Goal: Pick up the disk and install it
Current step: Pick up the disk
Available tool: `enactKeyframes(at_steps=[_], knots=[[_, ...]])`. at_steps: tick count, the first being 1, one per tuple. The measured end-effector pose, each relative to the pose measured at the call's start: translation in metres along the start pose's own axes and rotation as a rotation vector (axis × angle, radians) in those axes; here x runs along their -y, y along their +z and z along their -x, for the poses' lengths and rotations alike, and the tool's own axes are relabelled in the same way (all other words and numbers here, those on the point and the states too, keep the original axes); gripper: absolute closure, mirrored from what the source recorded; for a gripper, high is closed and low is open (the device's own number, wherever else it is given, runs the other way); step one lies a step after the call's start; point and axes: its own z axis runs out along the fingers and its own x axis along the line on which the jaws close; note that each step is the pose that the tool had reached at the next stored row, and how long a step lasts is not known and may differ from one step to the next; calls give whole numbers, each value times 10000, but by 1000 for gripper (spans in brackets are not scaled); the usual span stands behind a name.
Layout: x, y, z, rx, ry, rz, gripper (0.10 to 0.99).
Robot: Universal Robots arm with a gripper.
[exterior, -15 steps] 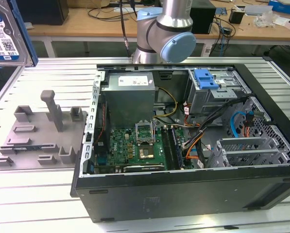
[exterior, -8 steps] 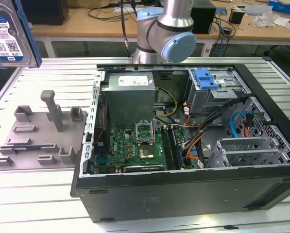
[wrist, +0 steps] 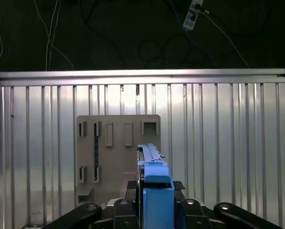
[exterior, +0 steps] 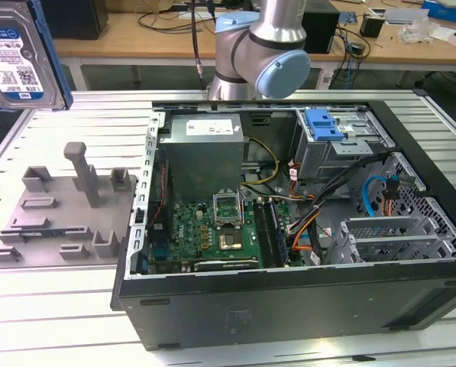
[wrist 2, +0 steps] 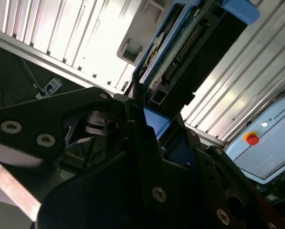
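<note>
Black fingers are shut tight on the disk, one on each side, w/ its blue rail edge between them in both wrist views. That disk is flat shiny metal w/ a blue & white label, up in the air at the exterior view's left, over the grey plastic plate on the ribbed metal worktop.

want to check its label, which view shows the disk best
The exterior view: the disk faces the camera, label visible. The first wrist view shows it edge-on, gripped in the tool; the second wrist view shows its connector end.
</note>
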Motion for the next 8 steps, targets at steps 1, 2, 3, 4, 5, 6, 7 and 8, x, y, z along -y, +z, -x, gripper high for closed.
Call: enactKeyframes(at_steps=[1, 2, 3, 4, 5, 6, 7, 8], knots=[[16, 0, -28, -4, 0, 3, 718], [30, -1, -49, -8, -1, 7, 718], [44, -1, -67, -12, 0, 11, 718], [62, -2, -87, -15, 1, 18, 718], [81, -3, -104, -17, 2, 27, 718], [106, -4, -128, -17, 1, 33, 718], [137, -5, -158, -16, -1, 40, 718], [167, -6, -187, -16, 0, 48, 718]])
